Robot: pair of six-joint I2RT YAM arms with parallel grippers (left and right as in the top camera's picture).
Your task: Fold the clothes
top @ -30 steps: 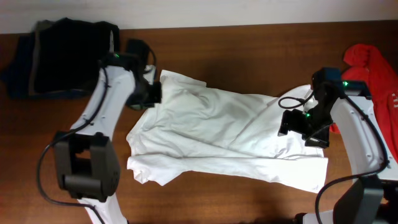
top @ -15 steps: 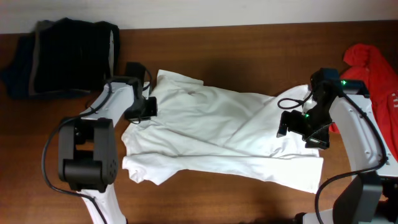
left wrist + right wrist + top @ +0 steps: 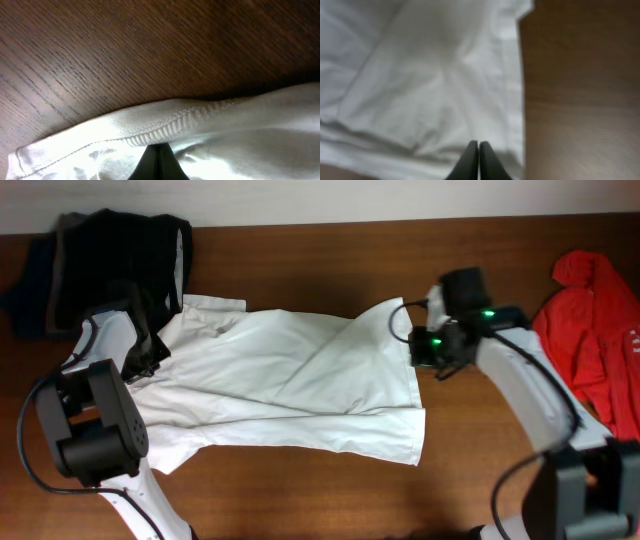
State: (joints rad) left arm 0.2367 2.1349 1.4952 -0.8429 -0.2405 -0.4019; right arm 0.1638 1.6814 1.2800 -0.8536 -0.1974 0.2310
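Observation:
The clothes, a white short-sleeved shirt (image 3: pixel 290 380), lie spread and wrinkled across the middle of the brown table. My left gripper (image 3: pixel 152 352) is at the shirt's left edge, near the collar. In the left wrist view its jaws (image 3: pixel 160 148) are shut on the fabric just below a ribbed hem (image 3: pixel 170 127). My right gripper (image 3: pixel 420 348) is at the shirt's upper right corner. In the blurred right wrist view its fingertips (image 3: pixel 479 144) meet over white cloth (image 3: pixel 420 75) beside the shirt's right edge, with no fold seen between them.
A dark folded stack (image 3: pixel 100 270) sits at the back left, close to the left arm. A red garment (image 3: pixel 590 330) lies at the right edge. Bare wood (image 3: pixel 320 260) shows behind the shirt and in front of it (image 3: pixel 480 480).
The left gripper has dragged the shirt well to the left, still wrinkled. The right gripper has moved left and back to the shirt's upper right corner and has shut.

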